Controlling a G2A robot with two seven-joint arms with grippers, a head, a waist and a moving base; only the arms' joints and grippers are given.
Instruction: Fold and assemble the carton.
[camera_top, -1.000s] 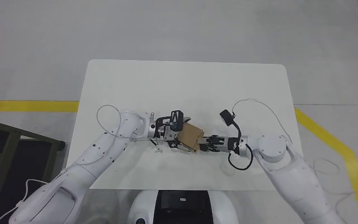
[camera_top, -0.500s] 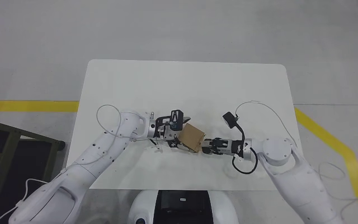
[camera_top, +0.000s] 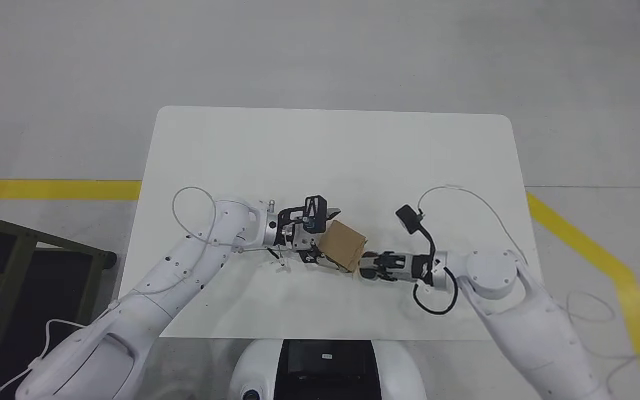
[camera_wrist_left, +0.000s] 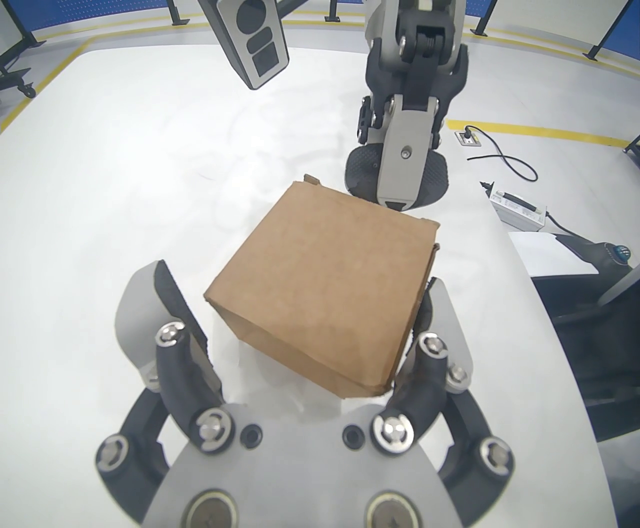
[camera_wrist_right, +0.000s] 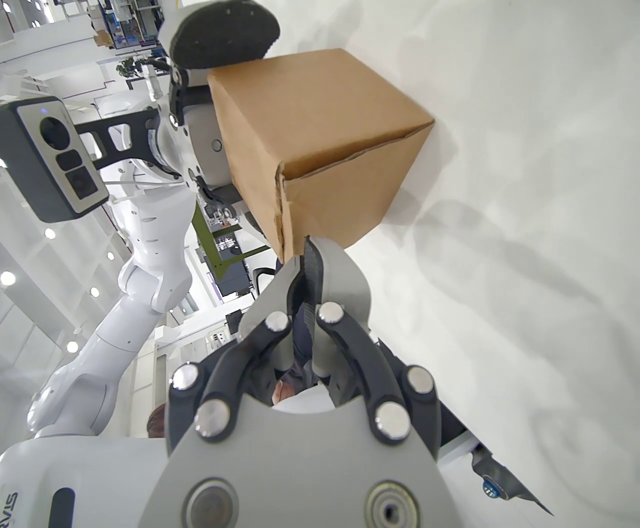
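Carton (camera_top: 342, 245) sits on the white table (camera_top: 250, 150), a little below the middle of the top view. It is brown and folded up into a box shape. The left gripper (camera_top: 312, 250) is just to the left of the box in that view. Its jaws are wide open, with the box between them. One finger (camera_wrist_left: 440, 320) touches the side of the box and the other finger is apart from it. The right gripper (camera_top: 366, 267) is at the lower right of the box. Its jaws are pressed together, and their tip touches the box's edge.
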